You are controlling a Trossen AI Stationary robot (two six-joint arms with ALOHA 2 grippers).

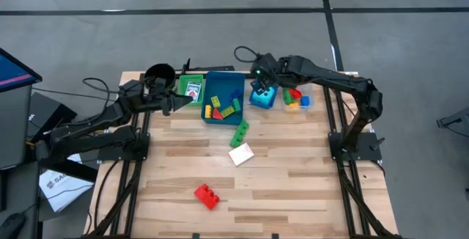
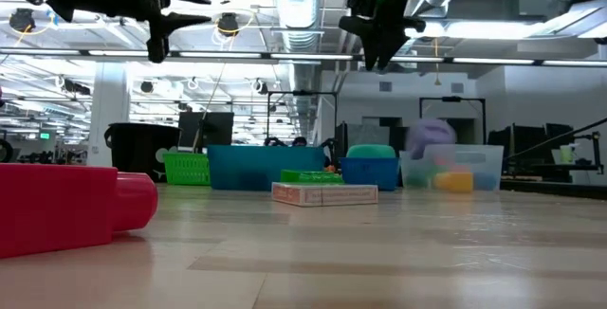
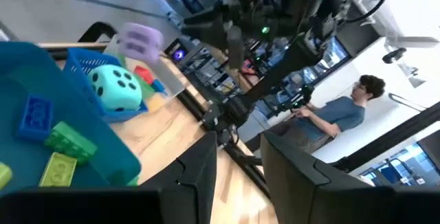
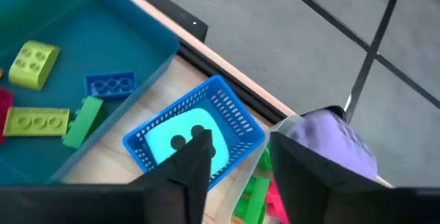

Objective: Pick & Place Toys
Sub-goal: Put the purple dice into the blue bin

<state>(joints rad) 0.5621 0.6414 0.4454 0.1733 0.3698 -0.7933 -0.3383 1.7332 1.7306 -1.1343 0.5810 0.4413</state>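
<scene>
My right gripper (image 4: 237,162) hangs open above the small blue basket (image 4: 234,114) that holds the teal dice (image 4: 182,141); nothing is between its fingers. The purple dice (image 4: 337,145) shows blurred just beyond one finger, over the clear tray (image 2: 488,162), apart from the gripper. My left gripper (image 3: 237,162) is open and held level near the green tray (image 1: 182,85) at the far left. Several bricks lie in the blue tray (image 1: 220,83). A green brick (image 1: 239,133), a white card (image 1: 240,154) and a red brick (image 1: 207,196) lie on the table.
A black cup (image 1: 159,74) stands at the far left corner, beside the green tray with a card in it. The clear tray holds red, green and blue bricks (image 1: 295,97). A person (image 3: 340,114) stands in the room beyond the table.
</scene>
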